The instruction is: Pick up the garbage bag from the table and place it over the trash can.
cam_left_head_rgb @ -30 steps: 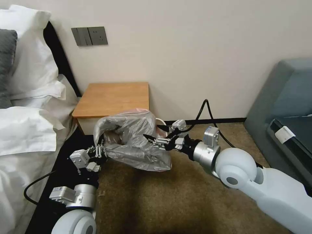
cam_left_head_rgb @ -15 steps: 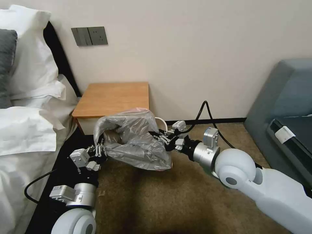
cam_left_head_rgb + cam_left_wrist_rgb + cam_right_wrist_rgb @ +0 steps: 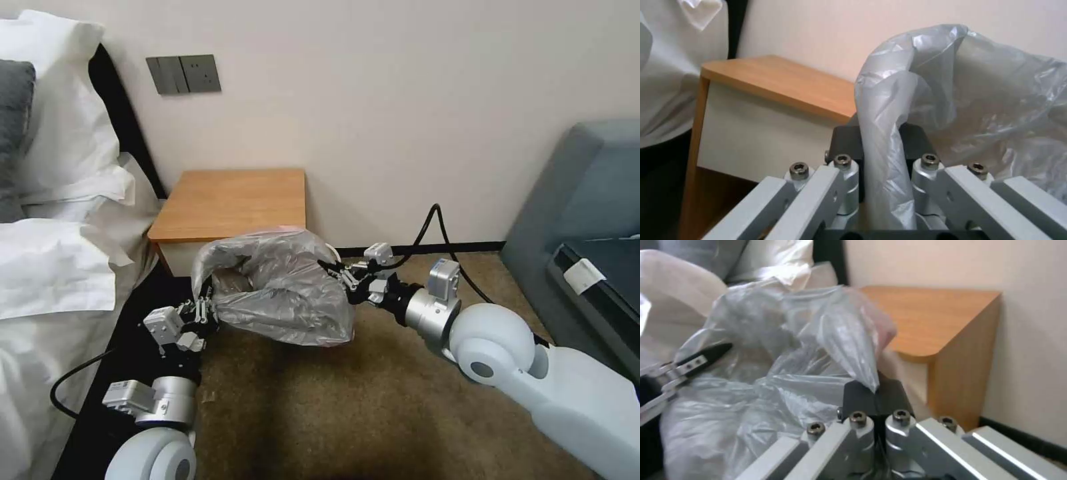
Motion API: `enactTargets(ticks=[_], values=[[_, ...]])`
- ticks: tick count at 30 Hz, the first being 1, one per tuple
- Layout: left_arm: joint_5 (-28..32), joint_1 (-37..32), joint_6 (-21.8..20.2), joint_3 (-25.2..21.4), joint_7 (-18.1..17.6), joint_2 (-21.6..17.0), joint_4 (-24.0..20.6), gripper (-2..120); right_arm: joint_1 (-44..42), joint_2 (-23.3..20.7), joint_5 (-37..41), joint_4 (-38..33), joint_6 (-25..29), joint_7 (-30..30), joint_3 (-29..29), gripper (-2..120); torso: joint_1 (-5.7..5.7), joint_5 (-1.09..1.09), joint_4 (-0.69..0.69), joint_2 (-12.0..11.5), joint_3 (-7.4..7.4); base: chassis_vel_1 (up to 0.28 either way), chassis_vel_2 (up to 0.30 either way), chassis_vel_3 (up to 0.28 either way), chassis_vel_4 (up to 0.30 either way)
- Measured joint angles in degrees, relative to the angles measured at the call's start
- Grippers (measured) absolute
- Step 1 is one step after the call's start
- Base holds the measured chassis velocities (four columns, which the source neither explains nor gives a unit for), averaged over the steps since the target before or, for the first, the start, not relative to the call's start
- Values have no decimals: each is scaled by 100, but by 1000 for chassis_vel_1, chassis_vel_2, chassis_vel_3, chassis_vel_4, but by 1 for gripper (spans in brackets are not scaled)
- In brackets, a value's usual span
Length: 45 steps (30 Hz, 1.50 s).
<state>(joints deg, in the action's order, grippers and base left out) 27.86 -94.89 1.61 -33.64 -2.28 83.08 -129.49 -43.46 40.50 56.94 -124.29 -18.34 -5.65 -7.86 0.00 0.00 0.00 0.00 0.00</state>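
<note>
The garbage bag (image 3: 273, 290), crinkly grey plastic with a pink-tinged top edge, hangs stretched between my two grippers in front of the table (image 3: 233, 197). My left gripper (image 3: 203, 312) is shut on the bag's left end; in the left wrist view a bunched strip of the bag (image 3: 885, 160) runs between its pads (image 3: 845, 141). My right gripper (image 3: 335, 270) is shut on the bag's right edge; in the right wrist view the dark pads (image 3: 862, 396) pinch a fold of the bag (image 3: 840, 340). The trash can is hidden behind the bag.
A bed with white linen (image 3: 53, 267) lies along the left. A grey sofa (image 3: 587, 207) stands at the right. Brown carpet (image 3: 347, 413) spreads in front. A black cable (image 3: 433, 230) loops off my right wrist near the wall.
My right gripper, open against the bag a second ago, has shut on the bag's right edge and drawn back to the right, pulling the bag tauter. The left gripper has held still.
</note>
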Motion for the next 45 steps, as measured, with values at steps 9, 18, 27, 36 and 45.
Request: enactTargets(ticks=[9, 18, 27, 36, 45], values=[[7, -21, 26, 0, 1, 3, 14, 11, -14, -33, -179, 272, 153, 156, 283, 0, 0, 0, 0, 0, 0, 0, 0, 0, 0], [77, -41, 33, 45, 8, 12, -13, 11, -80, 12, -415, 503, 282, 278, 340, 0, -1, 0, 0, 0, 0, 0, 0, 0, 0], [656, -131, -206, 74, 20, 4, -374, 11, -87, 134, -893, 771, 458, 428, 256, 0, -1, 0, 0, 0, 0, 0, 0, 0, 0], [1314, -222, -620, 134, -57, 1, -686, 11, -59, 302, -1787, 1140, 865, 666, 155, 32, 0, 0, 0, 0, 0, 0, 0, 0, 0], [1476, -254, -725, 148, -117, 40, -799, 11, 57, 521, -2160, 1518, 1045, 671, 45, 62, 0, 0, 0, 0, 0, 0, 0, 0, 0]])
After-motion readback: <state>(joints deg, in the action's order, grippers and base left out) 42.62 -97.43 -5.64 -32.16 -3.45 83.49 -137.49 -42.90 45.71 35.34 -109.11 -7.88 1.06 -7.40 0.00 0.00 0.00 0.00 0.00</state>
